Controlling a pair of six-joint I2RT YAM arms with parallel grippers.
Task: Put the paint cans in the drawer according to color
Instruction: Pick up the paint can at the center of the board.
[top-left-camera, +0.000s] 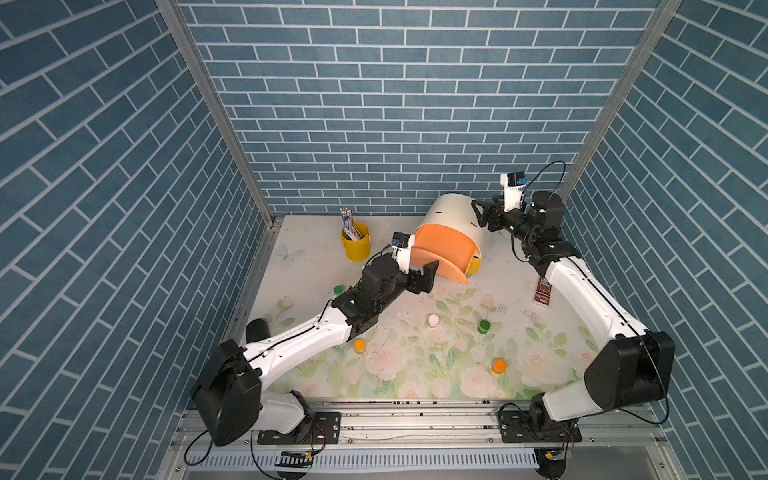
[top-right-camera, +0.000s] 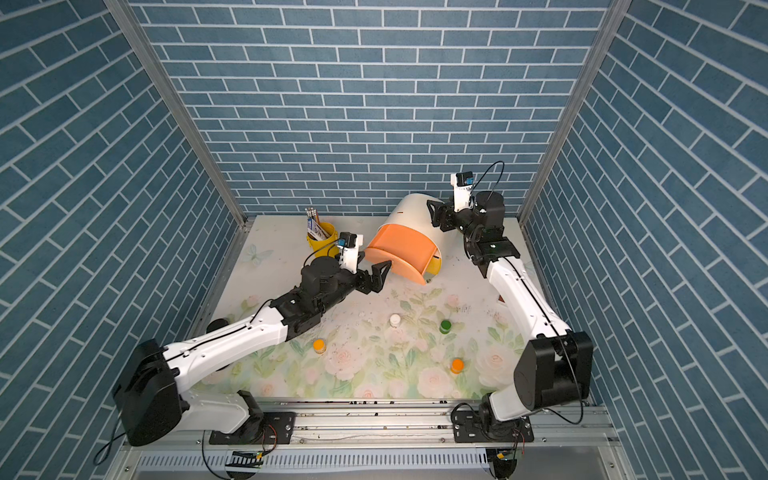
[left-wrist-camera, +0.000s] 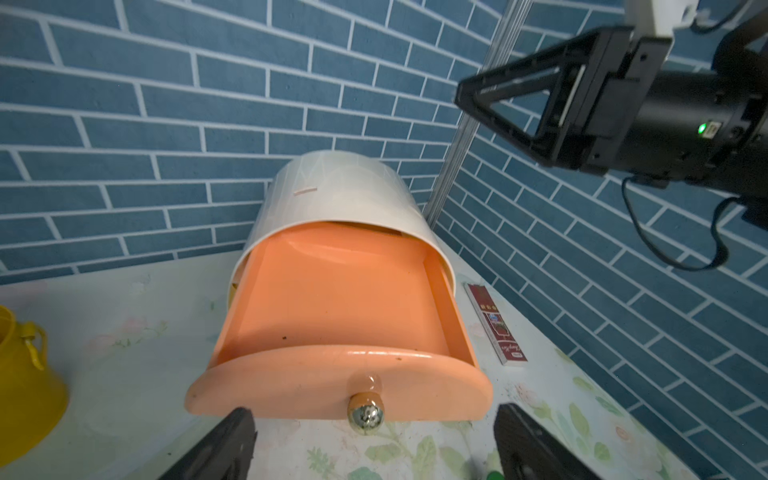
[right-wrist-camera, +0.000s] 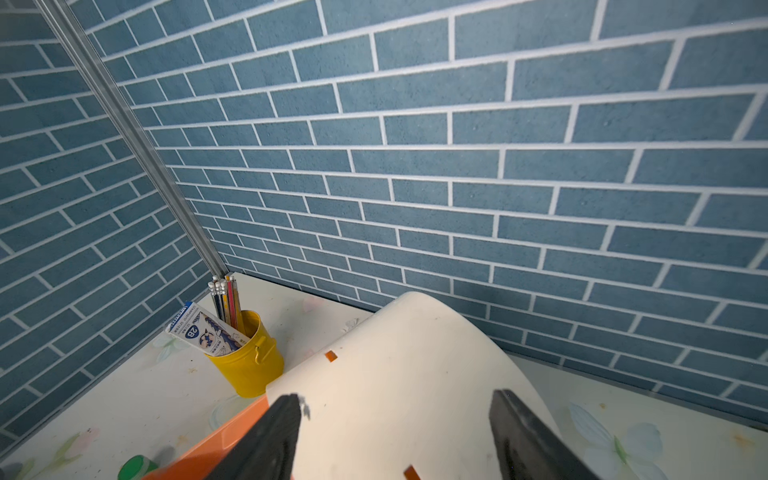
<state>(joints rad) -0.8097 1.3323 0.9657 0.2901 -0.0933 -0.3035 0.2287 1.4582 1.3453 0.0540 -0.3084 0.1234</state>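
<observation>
Black left gripper (top-left-camera: 431, 276), released wide, is extended at 7 o'clock of pulled-out peach plastic drawer (top-left-camera: 444, 249); right gripper (top-left-camera: 478, 214), parted, empty, is raised at 2 o'clock.

The right gripper (right-wrist-camera: 395, 417) hangs, jaws apart, over the drawer (right-wrist-camera: 415, 353) and its white rounded top. A yellow cup (right-wrist-camera: 249, 368) holding pencils (right-wrist-camera: 226, 297) stands by the worktop (right-wrist-camera: 124, 395) corner, a green paint can (right-wrist-camera: 136, 466) apart from it.

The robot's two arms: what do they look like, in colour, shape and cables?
The left arm and the right arm have white link shells, bulky black joints and thin black cables along them. The left hand and the right hand are black, with triangular open-frame fingers. Each wrist carries a white camera bracket; a small green light glows on the right one.
</observation>
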